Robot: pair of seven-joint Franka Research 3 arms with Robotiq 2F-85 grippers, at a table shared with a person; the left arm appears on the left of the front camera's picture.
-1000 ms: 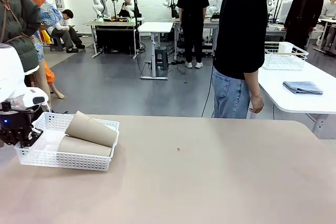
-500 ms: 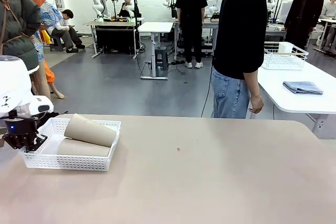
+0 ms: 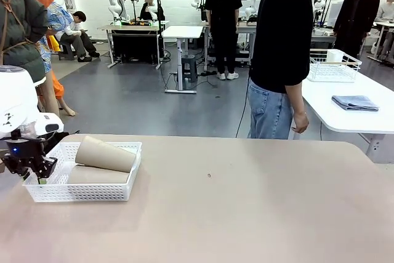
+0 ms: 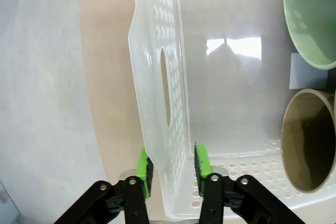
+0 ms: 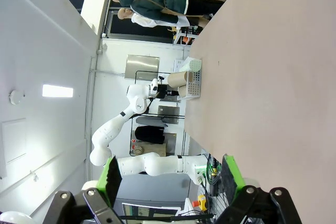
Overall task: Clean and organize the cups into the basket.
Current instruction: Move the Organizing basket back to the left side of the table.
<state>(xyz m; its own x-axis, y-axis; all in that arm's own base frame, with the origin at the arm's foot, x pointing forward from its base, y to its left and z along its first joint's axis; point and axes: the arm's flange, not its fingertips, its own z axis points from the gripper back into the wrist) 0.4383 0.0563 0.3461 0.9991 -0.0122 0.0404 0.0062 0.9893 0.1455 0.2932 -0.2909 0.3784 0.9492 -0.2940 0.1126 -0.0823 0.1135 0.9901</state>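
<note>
1 basket [image 4: 157, 103] wall between left claw [image 4: 172, 163] fingers

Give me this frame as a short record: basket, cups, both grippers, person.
basket: on table, robot's left end
cups: two tan lying stacked in basket; a mint one beside them in the wrist view
left gripper: jaws straddle basket's side wall, small gaps at the pads, open
right gripper: open, holds nothing, above bare table
person: standing at far side, hand hanging, not engaged
</note>
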